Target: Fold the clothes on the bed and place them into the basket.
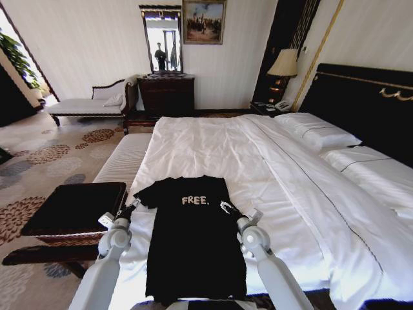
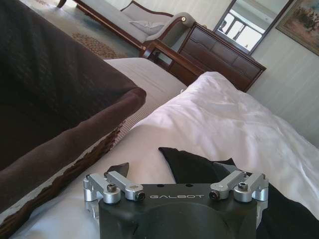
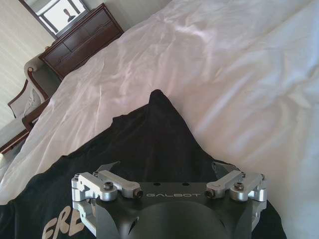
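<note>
Black T-shirt point(image 1: 193, 239) lies flat, print up, on the near edge of the bed point(image 1: 271, 161), collar toward the far side, hem hanging at the near edge. Basket point(image 1: 74, 206) sits off the bed at about 9 o'clock from the shirt, close beside the mattress, black top facing up.

Left gripper point(image 1: 134, 208) is at the shirt's left sleeve, roughly 9 o'clock from the print. In the left wrist view the jaws stand spread, with the sleeve tip point(image 2: 192, 167) lying between and just past them; left claw point(image 2: 177, 186) is released, nothing pinched.

Right gripper point(image 1: 227, 208) is at the right sleeve, about 3 o'clock from the print. Right claw point(image 3: 167, 172) also looks released, jaws wide over the black cloth, the sleeve point point(image 3: 158, 99) ahead of it.

Step in hand, by my read: grabbing both sleeves for fold 1. To do it well:
- go low enough to catch the shirt cloth only, not the white sheet under it
- clench both sides at matching spots so the fold comes out square
- lift a little before pulling inward, else the body drags and wrinkles
- bring the sleeves in toward the print, keep the hem still

Risk: sheet pinched with sleeve; uneven grip skews the fold.
</note>
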Tool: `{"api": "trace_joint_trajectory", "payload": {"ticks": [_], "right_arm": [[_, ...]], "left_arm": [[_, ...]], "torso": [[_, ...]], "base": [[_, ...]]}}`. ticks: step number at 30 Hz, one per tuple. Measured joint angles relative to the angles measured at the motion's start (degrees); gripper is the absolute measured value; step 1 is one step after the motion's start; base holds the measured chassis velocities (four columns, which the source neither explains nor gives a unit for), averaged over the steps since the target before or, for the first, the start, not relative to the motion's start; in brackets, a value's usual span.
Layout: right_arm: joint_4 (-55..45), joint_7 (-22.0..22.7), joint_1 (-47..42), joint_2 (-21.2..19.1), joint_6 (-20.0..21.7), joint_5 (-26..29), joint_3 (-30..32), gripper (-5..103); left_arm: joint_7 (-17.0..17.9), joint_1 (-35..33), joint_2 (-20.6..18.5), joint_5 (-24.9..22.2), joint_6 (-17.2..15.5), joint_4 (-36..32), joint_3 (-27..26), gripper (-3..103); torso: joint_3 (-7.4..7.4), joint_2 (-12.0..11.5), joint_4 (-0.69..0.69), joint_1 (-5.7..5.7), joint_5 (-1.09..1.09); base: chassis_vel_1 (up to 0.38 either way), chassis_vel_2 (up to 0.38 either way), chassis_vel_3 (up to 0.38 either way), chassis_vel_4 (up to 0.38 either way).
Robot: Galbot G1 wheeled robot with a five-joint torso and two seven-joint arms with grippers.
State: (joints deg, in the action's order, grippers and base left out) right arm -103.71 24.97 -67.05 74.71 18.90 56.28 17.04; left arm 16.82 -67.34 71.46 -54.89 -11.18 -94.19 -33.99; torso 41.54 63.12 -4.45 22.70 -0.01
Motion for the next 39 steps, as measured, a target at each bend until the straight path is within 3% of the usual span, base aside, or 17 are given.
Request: {"api": "trace_joint_trajectory", "payload": {"ticks": [6, 16, 22, 25, 29, 31, 34, 39], "right_arm": [[-0.1, 0.4, 0.2, 0.0, 0.0, 0.2, -0.1, 100], [-0.6, 1.0, 0.3, -0.6, 0.0, 0.9, 0.3, 100], [-0.6, 1.2, 0.4, -0.6, 0.0, 0.9, 0.3, 100], [-0.6, 1.2, 0.5, -0.6, 0.0, 0.9, 0.2, 100], [-0.6, 1.3, 0.7, -0.4, 0.1, 1.0, 0.1, 100], [-0.5, 1.3, 0.7, -0.4, 0.1, 1.0, 0.1, 100], [-0.3, 1.3, 0.7, -0.2, 0.1, 0.9, 0.1, 100], [0.0, 1.2, 0.8, 0.1, 0.1, 0.7, 0.2, 100]], "left_arm": [[-0.9, 2.8, -0.8, -1.4, 0.0, 2.5, 1.0, 93], [-0.7, 6.9, -1.0, -2.4, -0.7, 7.3, 2.3, 70], [-0.8, 7.0, -0.8, -1.2, -0.8, 8.0, 2.4, 43], [-0.9, 6.9, -0.9, -1.1, -0.8, 8.0, 2.5, 38], [-1.6, 6.4, -1.4, 0.0, -0.4, 7.6, 2.6, 16], [-1.8, 6.2, -1.5, 0.5, -0.3, 7.6, 2.7, 16], [-2.1, 5.9, -1.3, 1.3, 0.0, 7.5, 2.8, 2], [-1.8, 5.9, -1.0, 1.8, 0.2, 7.5, 2.8, 0]], "torso": [[-0.01, 0.0, 0.0, 0.0, 0.01], [-0.01, 0.0, -0.01, 0.0, 0.01], [-0.01, 0.0, -0.01, 0.0, 0.01], [-0.01, 0.0, -0.01, 0.0, 0.0], [-0.01, 0.0, -0.01, -0.01, 0.01], [-0.01, 0.0, 0.0, -0.01, 0.01], [-0.01, 0.0, -0.01, -0.01, 0.0], [-0.01, 0.0, -0.01, -0.01, 0.01]], "base": [[0.0, 0.0, 0.0, 0.0], [0.0, 0.0, 0.0, 0.0], [0.0, 0.0, 0.0, 0.0], [0.0, 0.0, 0.0, 0.0], [0.0, 0.0, 0.0, 0.0], [0.0, 0.0, 0.0, 0.0], [0.0, 0.0, 0.0, 0.0], [0.0, 0.0, 0.0, 0.0]]}}
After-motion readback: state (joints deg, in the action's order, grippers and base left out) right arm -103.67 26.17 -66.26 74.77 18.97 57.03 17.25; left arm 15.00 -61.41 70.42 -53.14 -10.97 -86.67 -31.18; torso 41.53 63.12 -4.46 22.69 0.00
